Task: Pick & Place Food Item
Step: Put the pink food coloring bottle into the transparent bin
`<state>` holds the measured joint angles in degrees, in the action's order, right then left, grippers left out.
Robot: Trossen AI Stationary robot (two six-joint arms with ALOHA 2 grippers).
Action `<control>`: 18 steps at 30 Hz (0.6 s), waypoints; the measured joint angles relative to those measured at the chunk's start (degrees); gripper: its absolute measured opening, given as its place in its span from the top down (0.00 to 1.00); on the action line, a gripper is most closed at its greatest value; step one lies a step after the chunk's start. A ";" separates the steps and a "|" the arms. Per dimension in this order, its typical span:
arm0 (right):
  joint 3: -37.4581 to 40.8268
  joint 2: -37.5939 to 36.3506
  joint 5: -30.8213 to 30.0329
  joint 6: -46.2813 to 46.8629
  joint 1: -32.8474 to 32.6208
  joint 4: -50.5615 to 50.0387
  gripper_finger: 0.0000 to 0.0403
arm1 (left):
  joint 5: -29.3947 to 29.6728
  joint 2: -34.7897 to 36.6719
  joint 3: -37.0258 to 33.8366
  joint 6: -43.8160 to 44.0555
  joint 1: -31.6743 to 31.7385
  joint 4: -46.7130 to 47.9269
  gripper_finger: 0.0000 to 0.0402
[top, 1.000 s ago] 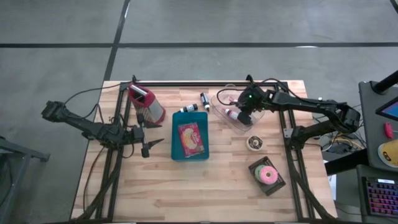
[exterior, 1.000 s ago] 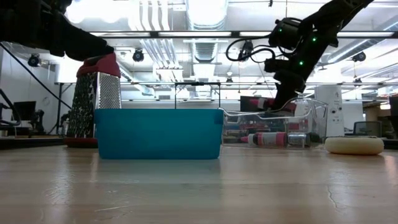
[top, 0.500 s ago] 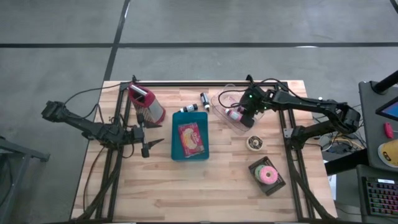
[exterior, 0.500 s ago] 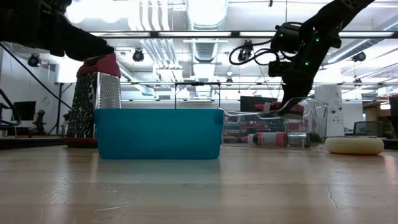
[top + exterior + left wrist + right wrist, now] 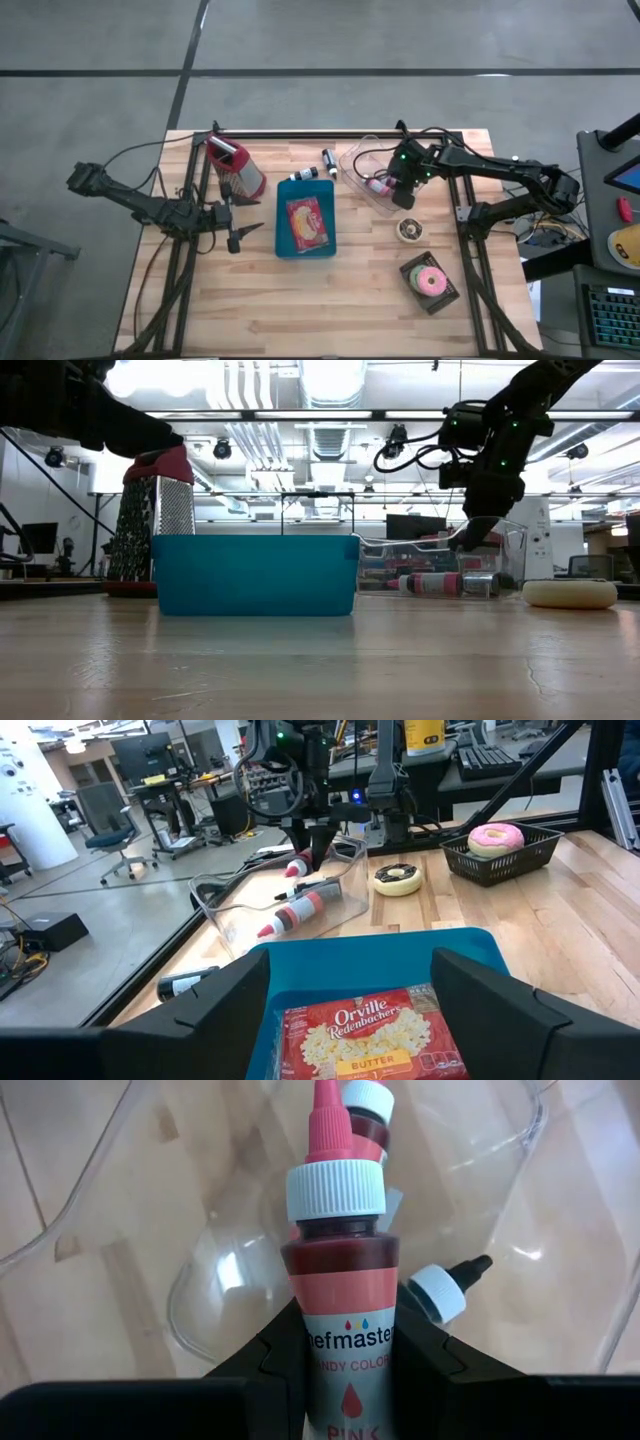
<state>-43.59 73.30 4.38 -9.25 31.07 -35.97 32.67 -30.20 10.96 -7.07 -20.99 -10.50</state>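
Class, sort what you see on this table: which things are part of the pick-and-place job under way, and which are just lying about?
In the job:
- right gripper, shut on the pink food colouring bottle
- clear plastic bin beneath it
- blue bin with the popcorn packet

Lying about:
- box grater
- doughnut in the black basket
- chocolate doughnut
- two bottles on the table
- left gripper, open, idle

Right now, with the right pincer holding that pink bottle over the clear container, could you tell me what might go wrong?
The right pincer grips the pink food colouring bottle only by its lower body, so it may tilt or slip. Other bottles lie directly beneath in the clear container, so a drop could knock them. The container's wall is close and might catch the bottle.
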 joint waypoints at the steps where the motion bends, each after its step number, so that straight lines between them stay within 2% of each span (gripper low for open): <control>1: 0.00 0.00 0.00 -0.20 0.00 0.02 0.77 | 0.00 0.00 0.00 0.00 0.00 0.00 0.29; 18: 0.45 0.00 0.19 -6.27 -0.04 -1.67 0.77 | 0.00 0.00 0.00 0.00 -0.02 0.00 0.29</control>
<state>-43.14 73.30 4.57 -15.52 31.03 -37.64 32.67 -30.20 10.96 -7.07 -21.02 -10.50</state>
